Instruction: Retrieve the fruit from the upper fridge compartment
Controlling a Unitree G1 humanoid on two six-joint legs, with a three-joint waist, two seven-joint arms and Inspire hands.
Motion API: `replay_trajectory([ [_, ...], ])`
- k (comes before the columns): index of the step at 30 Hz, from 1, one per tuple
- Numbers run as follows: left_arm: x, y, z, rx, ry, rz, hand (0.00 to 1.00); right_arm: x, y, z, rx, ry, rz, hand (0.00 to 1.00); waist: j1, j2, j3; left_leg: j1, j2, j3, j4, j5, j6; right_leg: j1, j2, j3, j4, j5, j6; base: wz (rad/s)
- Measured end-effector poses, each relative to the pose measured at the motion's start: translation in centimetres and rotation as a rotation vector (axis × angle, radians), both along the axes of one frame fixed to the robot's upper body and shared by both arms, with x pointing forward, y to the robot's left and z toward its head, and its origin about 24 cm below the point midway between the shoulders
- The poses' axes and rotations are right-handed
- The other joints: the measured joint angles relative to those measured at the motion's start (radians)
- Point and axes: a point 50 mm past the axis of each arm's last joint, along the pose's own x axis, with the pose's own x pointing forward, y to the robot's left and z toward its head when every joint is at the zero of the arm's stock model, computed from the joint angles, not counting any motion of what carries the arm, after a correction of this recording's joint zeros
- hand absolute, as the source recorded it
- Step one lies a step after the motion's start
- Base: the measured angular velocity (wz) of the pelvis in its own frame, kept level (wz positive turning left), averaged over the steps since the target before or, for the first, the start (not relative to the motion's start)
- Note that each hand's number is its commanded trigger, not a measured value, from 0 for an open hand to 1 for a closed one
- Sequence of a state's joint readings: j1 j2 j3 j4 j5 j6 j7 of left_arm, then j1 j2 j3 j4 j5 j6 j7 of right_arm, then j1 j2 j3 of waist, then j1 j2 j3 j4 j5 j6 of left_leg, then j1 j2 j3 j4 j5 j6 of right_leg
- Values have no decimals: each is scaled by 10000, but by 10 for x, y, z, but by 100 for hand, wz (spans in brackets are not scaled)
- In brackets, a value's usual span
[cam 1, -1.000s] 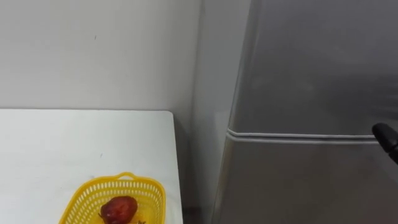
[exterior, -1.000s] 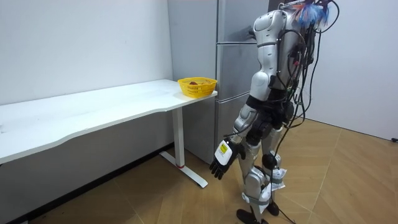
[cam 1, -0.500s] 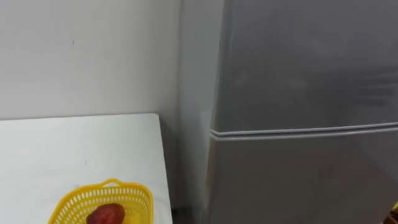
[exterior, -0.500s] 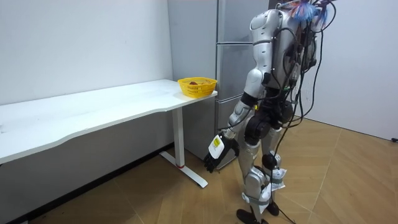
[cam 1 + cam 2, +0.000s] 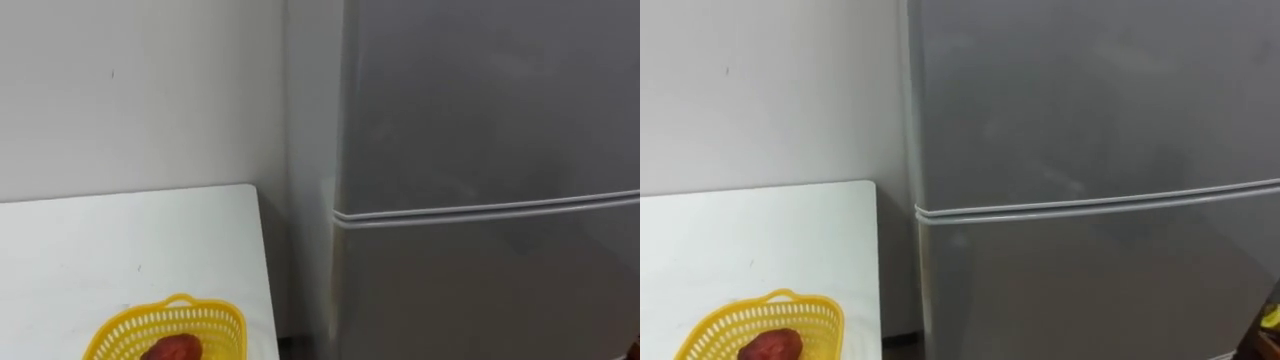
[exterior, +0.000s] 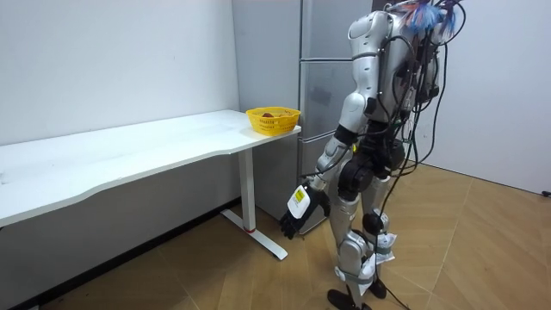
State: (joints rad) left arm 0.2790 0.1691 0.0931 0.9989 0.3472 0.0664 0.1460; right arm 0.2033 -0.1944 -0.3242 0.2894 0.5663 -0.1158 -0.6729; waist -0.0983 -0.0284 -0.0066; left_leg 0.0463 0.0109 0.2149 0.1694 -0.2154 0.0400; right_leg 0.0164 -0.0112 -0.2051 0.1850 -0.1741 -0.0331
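Nothing is done yet: the upper fridge door (image 5: 490,100), upper right, is shut over whatever I must fetch, my left hand (image 6: 297,215) hangs slack-fingered, and my right hand (image 5: 1272,322) I cannot tell.

- White table (image 5: 130,240) against the wall (image 5: 130,90).
- Yellow basket (image 5: 212,322) at the table's corner, a red fruit (image 5: 172,350) inside.
- Wooden floor (image 6: 482,258) under the table.

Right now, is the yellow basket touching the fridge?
Apart. The left eye view shows a strip of bare table between the yellow basket and the fridge.
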Motion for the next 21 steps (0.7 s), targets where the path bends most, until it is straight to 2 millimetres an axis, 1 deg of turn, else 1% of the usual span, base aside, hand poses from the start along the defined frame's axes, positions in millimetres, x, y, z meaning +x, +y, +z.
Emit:
replay_trajectory([
  [1,-1,0,0,12,23,11,0,-3,1,-5,99,254,-26,0,4,9,-3,6,-2,2,-1,1,1,9,-2,12,3,-7,1,-3],
  [3,-4,1,1,54,141,23,0,-16,2,-26,587,1240,-201,0,25,-4,-3,62,-3,12,-4,2,1,34,1,27,5,-13,2,0],
  [6,-3,1,2,53,30,-28,0,-32,2,-46,1043,2210,-500,0,121,-22,-1,162,-7,21,3,4,-1,149,10,47,6,-14,0,0],
  [10,-1,0,1,-40,16,-50,0,-43,4,-60,1361,2967,-646,0,160,-40,2,190,-15,19,3,5,-1,218,10,66,1,-21,12,0],
  [15,-6,-1,1,-138,176,-18,0,-60,6,-77,1810,3999,-760,0,183,-88,31,181,-20,16,4,4,0,213,9,73,-61,-42,18,0],
  [21,-7,-2,0,-212,192,-14,0,-73,11,-88,2201,4678,-887,0,208,-76,33,190,-19,5,-34,3,-1,194,23,73,-139,-41,20,0],
])
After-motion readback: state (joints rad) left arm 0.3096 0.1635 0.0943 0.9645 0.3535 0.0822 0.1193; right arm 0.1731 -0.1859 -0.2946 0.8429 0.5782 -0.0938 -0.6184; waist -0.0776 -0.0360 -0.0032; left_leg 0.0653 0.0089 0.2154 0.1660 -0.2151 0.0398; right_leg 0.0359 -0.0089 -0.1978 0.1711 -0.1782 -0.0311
